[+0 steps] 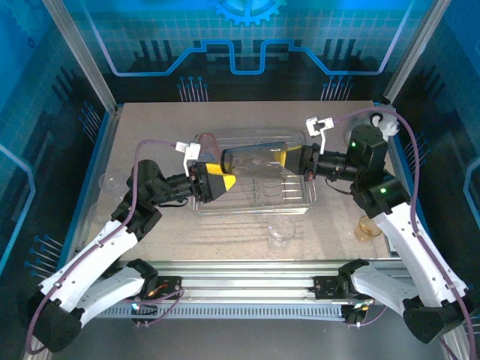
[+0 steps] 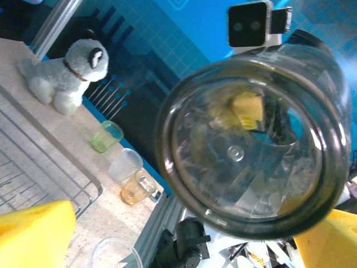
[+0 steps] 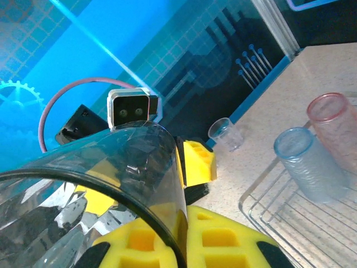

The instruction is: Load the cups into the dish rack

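Above the dish rack (image 1: 300,201) the grey cup (image 1: 251,158) hangs on its side, level with the table (image 1: 150,127) and clear of the wires. The right gripper (image 1: 289,160) is clamped on the cup's rim, one yellow finger inside the wall and one outside. The cup's closed base points toward the left gripper (image 1: 217,180), whose fingers are spread wide. In the left wrist view the base sits between and above them, and they are not closed on it. I cannot tell whether they touch it.

At the far left corner of the rack, a blue cup (image 3: 309,164) and a red-pink cup (image 3: 334,123) sit side by side. On the table just in front of the rack stands a clear cup (image 1: 281,231). To the right, near the front edge, is an amber cup (image 1: 367,227), and the left wrist view shows a green cup (image 2: 106,137) a little farther back on that side. A plush toy (image 2: 67,75) sits at the far right corner of the table.
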{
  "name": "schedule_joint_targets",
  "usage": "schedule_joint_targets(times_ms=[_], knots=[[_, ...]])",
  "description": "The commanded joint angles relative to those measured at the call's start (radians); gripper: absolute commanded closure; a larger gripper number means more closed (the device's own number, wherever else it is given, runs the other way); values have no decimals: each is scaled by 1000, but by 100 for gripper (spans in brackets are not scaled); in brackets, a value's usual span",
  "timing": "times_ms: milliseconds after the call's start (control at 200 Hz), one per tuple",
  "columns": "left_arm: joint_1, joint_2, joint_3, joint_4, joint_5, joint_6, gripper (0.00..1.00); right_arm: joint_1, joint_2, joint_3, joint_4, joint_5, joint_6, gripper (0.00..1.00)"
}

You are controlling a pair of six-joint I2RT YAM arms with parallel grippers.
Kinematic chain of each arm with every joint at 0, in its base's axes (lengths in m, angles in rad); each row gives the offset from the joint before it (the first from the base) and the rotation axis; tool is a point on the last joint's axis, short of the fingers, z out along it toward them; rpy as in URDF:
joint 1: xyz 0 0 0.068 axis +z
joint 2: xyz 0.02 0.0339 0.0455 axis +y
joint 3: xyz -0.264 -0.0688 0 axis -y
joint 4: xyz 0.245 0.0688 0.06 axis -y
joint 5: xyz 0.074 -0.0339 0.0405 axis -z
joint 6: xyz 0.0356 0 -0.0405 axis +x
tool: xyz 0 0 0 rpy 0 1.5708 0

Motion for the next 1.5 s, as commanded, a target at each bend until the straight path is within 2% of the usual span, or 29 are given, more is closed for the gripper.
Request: schedule_joint_targets(times_ms=[0, 135, 515, 695, 951, 1411, 1496], knots=[[-4, -3, -16, 115, 44, -38, 0, 58, 17, -8, 52, -70, 7, 100], [-3, -3, -19, 154, 77, -47, 1, 106, 38, -1, 49, -67, -10, 100], [-3, 3, -19, 150, 70, -54, 1, 202, 106, 70, -91, -29, -114, 100], [-3, 16, -32, 210, 113, -83, 3, 202, 109, 73, -95, 11, -121, 100], [-3, -1, -53, 206, 102, -70, 1, 187, 83, 72, -65, 42, -114, 100], [-4, -5, -82, 292, 122, -111, 1, 131, 65, 19, 5, 4, -43, 100], [-3, -3, -84, 324, 127, -126, 4, 135, 82, 18, 2, -13, -37, 100]])
